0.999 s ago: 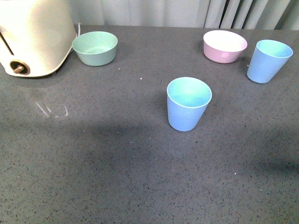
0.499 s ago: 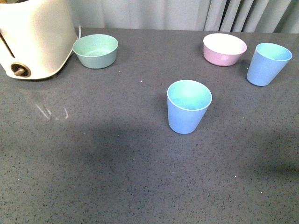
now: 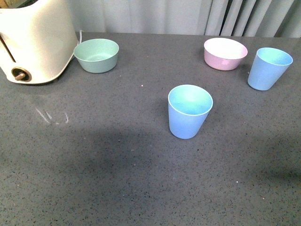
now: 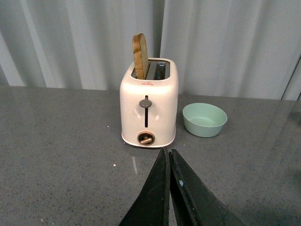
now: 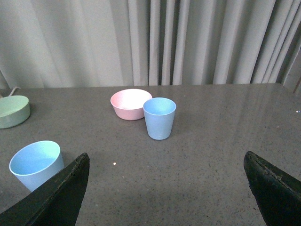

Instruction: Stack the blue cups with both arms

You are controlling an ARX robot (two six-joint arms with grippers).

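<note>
Tool on left arm: flat black jaws pressed together at the tips, gripping nothing, hanging over the surface in front of the toaster. Tool on right arm: spread wide, 1 black jaw at each edge of the right wrist view, nothing held, both blue cups ahead of it.

Surface: dark grey, speckled like stone, slightly glossy, with a few white scuffs toward the left. Pleated grey curtain behind it.

Toaster: cream, rounded, smooth, at far left, with a dark lever slot and a brass-coloured knob on its end.

2 blue cups, light blue plastic, tapered, handleless, upright and empty, paler aqua inside. Nearer cup alone near the middle of the surface, well apart from everything else. Farther cup at far right, just beside the pink bowl; cannot tell whether touching.

2 bowls, round, low, smooth, both empty. Mint-green bowl just beside the toaster. Pink bowl at back right, pale inside.

Bread slice: brown-crusted, standing upright in 1 toaster slot, top poking out.
</note>
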